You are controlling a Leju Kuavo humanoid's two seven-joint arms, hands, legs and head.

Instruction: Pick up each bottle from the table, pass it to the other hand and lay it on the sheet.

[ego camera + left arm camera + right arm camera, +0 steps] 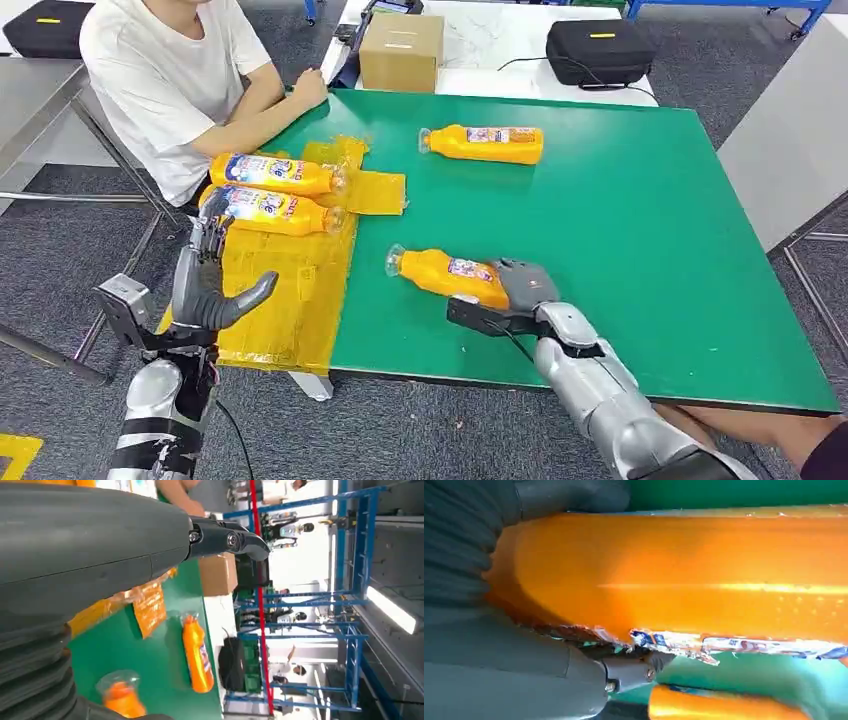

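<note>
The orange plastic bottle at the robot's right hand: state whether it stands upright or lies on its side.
On its side. The orange plastic bottle is held above the green table, its clear cap pointing away from the right hand.

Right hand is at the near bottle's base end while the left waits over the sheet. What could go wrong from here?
1. The right hand wraps only the base end of the near bottle; the long neck end may droop or slip while held up.
2. Two bottles already fill the far part of the sheet, so another could knock them.
3. A person's arm rests on the table corner beside the sheet, close to the two bottles.
</note>
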